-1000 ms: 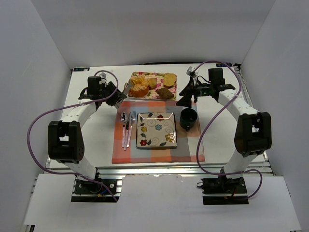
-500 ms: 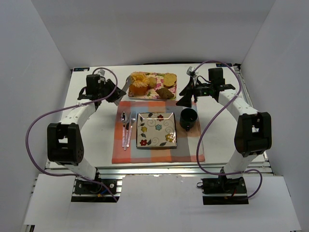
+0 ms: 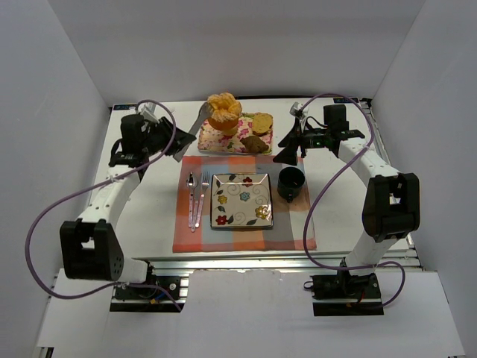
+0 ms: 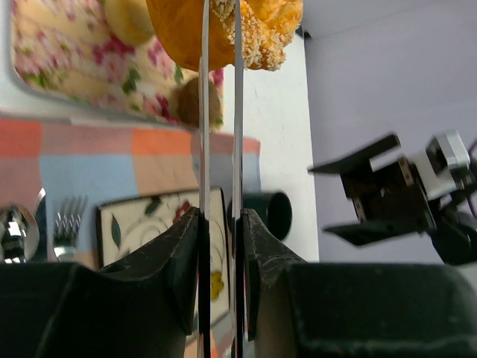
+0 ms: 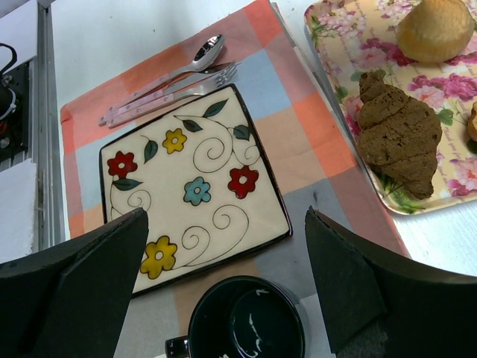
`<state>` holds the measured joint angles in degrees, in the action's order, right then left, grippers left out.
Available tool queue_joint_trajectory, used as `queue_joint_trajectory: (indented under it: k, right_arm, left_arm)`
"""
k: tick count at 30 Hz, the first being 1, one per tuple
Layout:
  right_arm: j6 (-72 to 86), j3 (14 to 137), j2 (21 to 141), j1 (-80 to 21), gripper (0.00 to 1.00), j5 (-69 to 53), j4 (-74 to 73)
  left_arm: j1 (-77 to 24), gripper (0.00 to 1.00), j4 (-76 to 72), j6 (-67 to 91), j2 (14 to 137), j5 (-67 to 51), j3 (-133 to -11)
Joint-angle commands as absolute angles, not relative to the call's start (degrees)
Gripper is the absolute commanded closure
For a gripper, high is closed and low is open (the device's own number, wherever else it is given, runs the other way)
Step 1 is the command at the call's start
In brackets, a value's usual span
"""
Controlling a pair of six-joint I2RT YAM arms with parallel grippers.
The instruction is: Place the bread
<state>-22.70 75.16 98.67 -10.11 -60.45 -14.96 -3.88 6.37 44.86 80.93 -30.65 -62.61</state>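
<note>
We see a white table [image 3: 149,201] from above, with a checked placemat [image 3: 291,227] in the middle. On the placemat sit a square flowered plate [image 3: 241,200], a fork and spoon [image 3: 197,195] to its left, and a dark mug [image 3: 291,183] to its right. Beyond the placemat lies a floral tray [image 3: 232,140] holding a brown croissant [image 5: 399,138] and a round bun [image 5: 436,28].

The left pincer [image 4: 221,224] is clamped on a pair of metal tongs [image 4: 237,112]. We see their two thin blades run up from between its fingers. At their tips the tongs grip the bread [image 3: 223,112], an orange, seed-crusted roll. It is held over the far left end of the tray and looks raised off it.

The right pincer [image 3: 286,145] has its fingers spread wide apart and holds nothing. It hangs over the placemat's far right corner, just beyond the mug and beside the tray's right end.
</note>
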Motion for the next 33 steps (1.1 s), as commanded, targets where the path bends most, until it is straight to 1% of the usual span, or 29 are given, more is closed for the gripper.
queue_joint_trajectory:
  k: [1,7,10,18,26,29,30,33]
  right_arm:
    - [-22.9,74.9,96.5,-9.7,0.11,-62.0,-14.5]
    - [-23.4,75.2,96.5,-9.7,0.11,-62.2,-15.0]
    - [-23.4,75.2,96.6,-9.6,0.11,-62.1,-15.0]
    - [-23.2,75.1,96.5,-9.6,0.11,-62.1,-15.1]
    - [-23.0,74.3,95.7,-9.6,0.11,-61.7,-15.1]
    - [-22.9,73.8,95.3,-9.6,0.11,-61.7,-15.1]
    - [-22.9,73.7,95.2,-9.6,0.11,-61.6,-15.1]
    - [-22.9,73.4,95.0,-9.6,0.11,-61.5,-15.1]
  left_arm:
    - [-4.1,0.91,8.6,44.5,73.9,-37.5,-58.8]
    - [-4.6,0.9,17.0,42.5,67.8,-41.3,-53.0]
    - [-5.5,0.9,16.6,44.3,65.1,-42.2,-50.5]
    - [-10.2,0.89,20.0,43.1,64.2,-43.5,-46.1]
    - [-11.0,0.86,22.9,41.5,63.3,-44.9,-44.1]
    - [-10.9,0.79,24.3,40.7,63.5,-45.1,-43.7]
    - [-11.0,0.7,25.0,40.3,63.6,-45.0,-43.7]
    - [-11.0,0.58,28.1,38.3,64.7,-44.6,-44.1]
